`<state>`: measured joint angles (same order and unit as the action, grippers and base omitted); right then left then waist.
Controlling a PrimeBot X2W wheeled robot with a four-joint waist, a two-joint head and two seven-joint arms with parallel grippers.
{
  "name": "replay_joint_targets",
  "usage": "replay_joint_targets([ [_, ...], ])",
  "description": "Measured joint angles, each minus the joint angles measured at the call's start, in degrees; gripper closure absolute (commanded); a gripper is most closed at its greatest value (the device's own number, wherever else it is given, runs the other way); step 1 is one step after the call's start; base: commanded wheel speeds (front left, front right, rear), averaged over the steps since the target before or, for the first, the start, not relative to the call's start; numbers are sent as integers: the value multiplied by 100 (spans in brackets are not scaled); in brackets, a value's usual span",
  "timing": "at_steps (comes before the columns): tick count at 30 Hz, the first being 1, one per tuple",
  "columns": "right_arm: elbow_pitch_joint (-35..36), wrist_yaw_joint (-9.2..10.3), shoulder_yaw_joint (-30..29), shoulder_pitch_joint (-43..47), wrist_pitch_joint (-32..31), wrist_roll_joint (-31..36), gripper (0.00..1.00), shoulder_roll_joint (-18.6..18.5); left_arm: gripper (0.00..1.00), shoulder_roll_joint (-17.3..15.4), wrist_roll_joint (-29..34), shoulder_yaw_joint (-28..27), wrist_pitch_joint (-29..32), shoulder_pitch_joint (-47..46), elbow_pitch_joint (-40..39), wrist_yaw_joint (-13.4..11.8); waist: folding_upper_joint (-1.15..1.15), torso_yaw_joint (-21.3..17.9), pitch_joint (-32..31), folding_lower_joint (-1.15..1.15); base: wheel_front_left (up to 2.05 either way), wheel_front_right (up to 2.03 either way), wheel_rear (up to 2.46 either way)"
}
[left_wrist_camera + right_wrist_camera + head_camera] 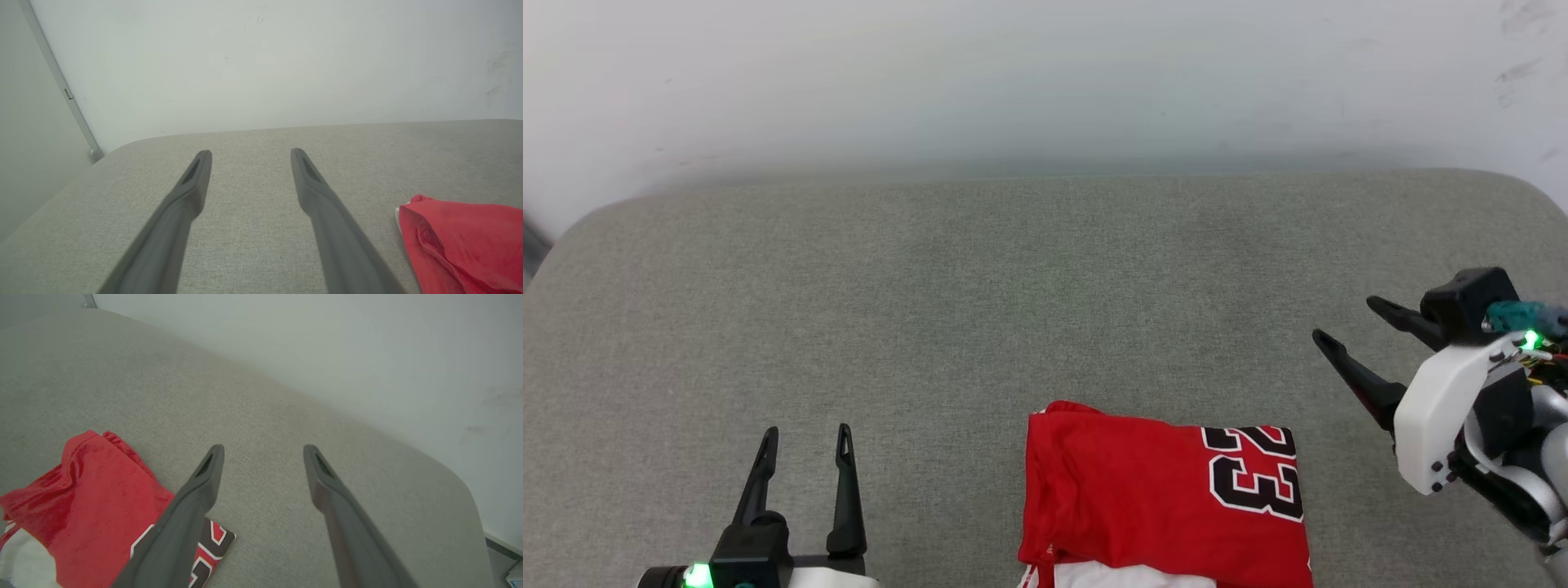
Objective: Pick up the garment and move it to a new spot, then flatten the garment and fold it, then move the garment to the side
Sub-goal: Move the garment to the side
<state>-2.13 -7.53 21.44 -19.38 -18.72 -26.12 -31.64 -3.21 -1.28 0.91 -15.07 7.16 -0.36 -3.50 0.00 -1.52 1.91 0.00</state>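
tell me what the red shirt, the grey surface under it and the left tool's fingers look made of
Garment: thin soft knit, probably polyester, matte; it creases and lies limp. Grey surface: matte woven upholstery cloth, likely padded; fine weave, rounded corners. Fingers of the left tool: dark matte plastic, seemingly; smooth, moulded slots near tips.

head camera looks down; both wrist cameras sit low, sharing the garment [1143,490].

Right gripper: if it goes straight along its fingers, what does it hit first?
Probably the grey cushion ahead of the right gripper, then the wall; depth unclear. The garment lies off to the side.
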Motion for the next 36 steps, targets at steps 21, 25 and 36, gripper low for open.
replay_joint_targets([
  [21,-1033,3,310,274,-2635,-3706,0,-303,0,16,14,53,0,-507,-57,111,0,280,711,0,0,0,0],
  [25,-1287,2,458,247,-2532,-3817,0,-56,0,15,41,76,0,-656,-75,149,0,375,914,0,0,0,0],
  [36,-1666,-8,1269,-183,-2126,-3507,53,-35,0,19,51,148,0,-867,-57,175,0,621,1279,-1,0,0,0],
])
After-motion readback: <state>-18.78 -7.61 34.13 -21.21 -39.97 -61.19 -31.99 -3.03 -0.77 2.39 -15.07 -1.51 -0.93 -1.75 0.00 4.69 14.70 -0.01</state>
